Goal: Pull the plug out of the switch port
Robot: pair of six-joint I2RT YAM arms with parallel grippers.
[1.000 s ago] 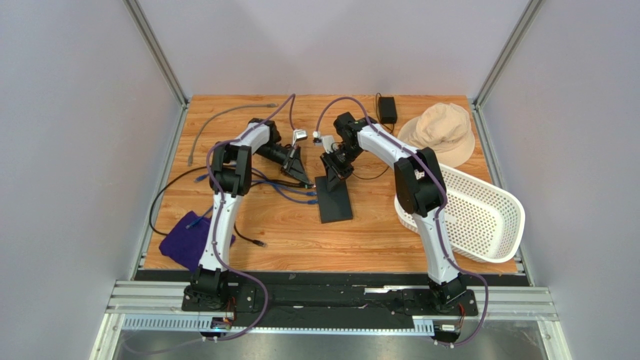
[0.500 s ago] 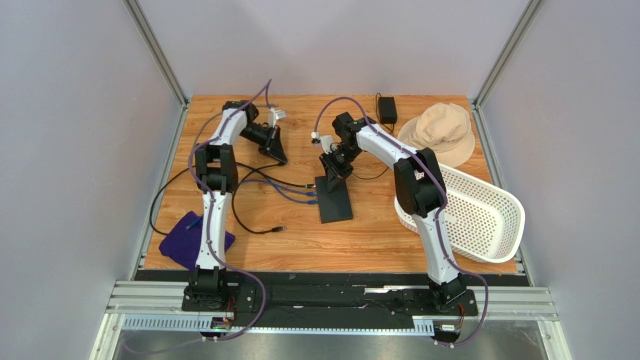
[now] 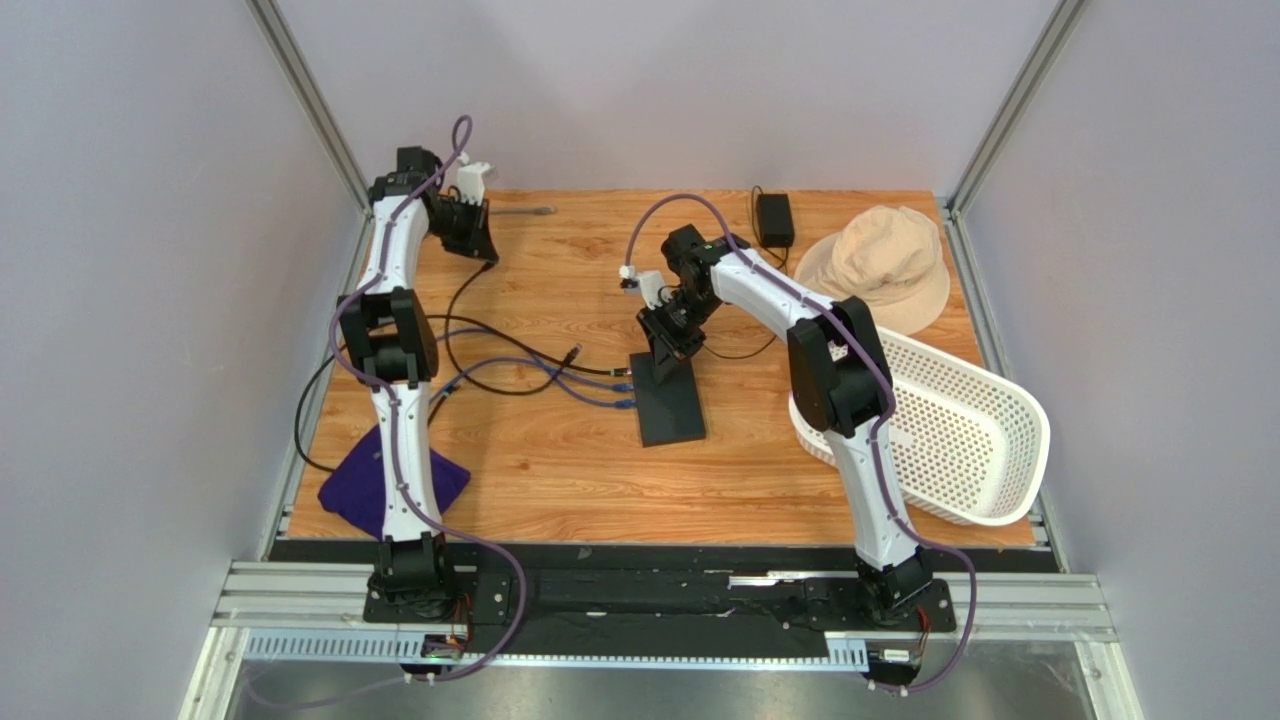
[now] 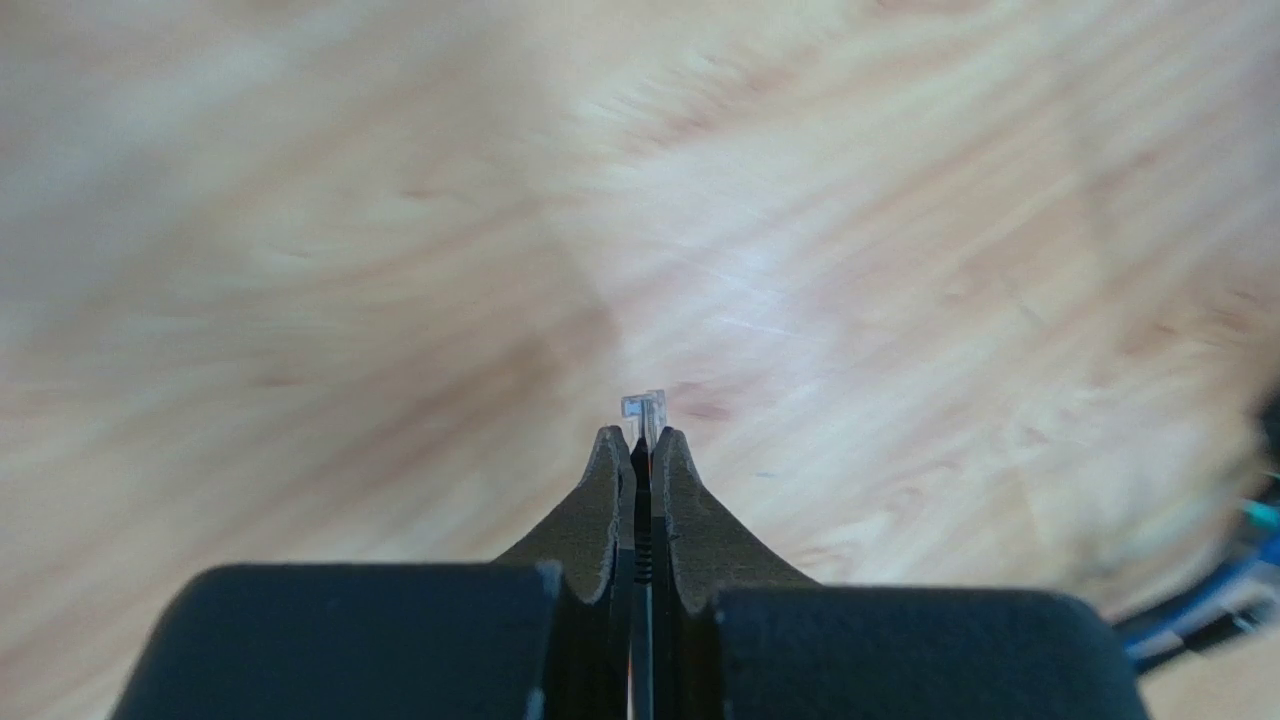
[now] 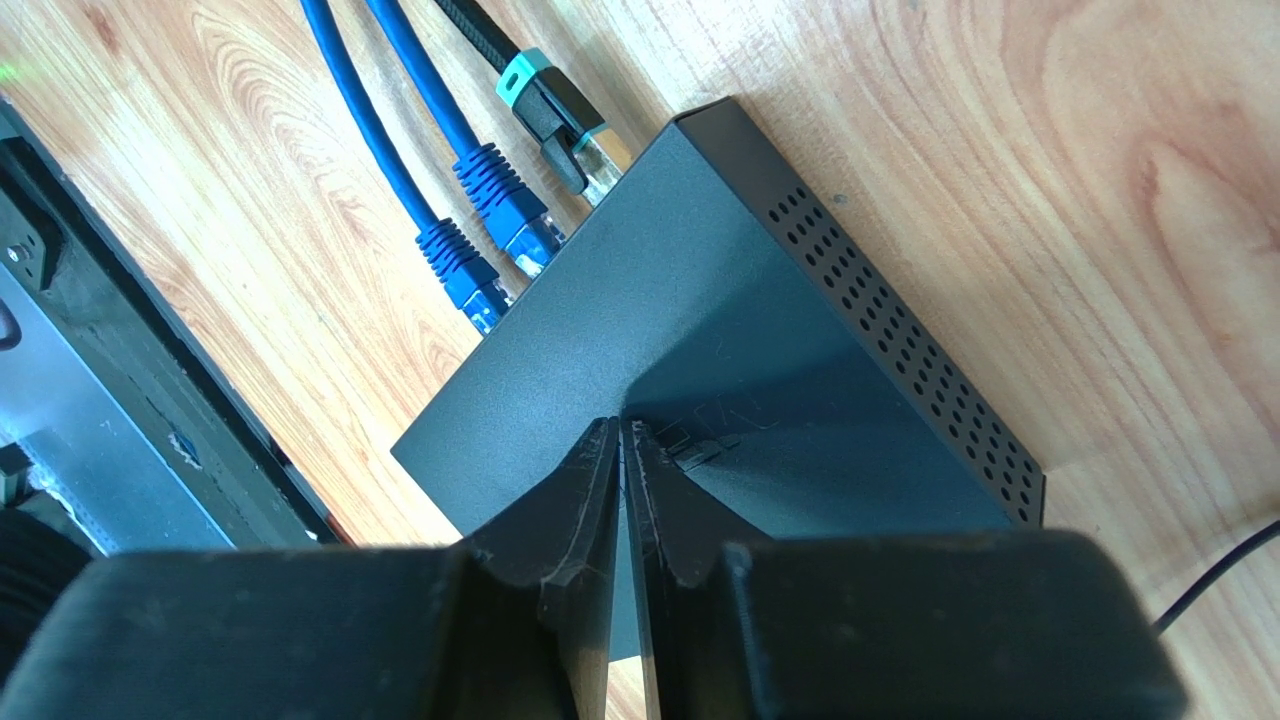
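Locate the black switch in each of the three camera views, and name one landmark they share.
Top external: the switch lies mid-table.
Right wrist: the switch fills the centre of the picture.
Left wrist: not in view.
Shared landmark: blue cables plugged into its side.

Bright, even light across my feeds.
Left wrist worktop (image 4: 902, 225) smeared by motion blur; right wrist sharp.

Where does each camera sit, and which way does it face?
Top external: above, behind the robot, down on the table; left arm, right arm.
Left wrist: down at the table, blurred; left gripper pinching a clear plug.
Right wrist: down on the switch; right gripper shut over it.
Shared: the switch, top and right wrist.
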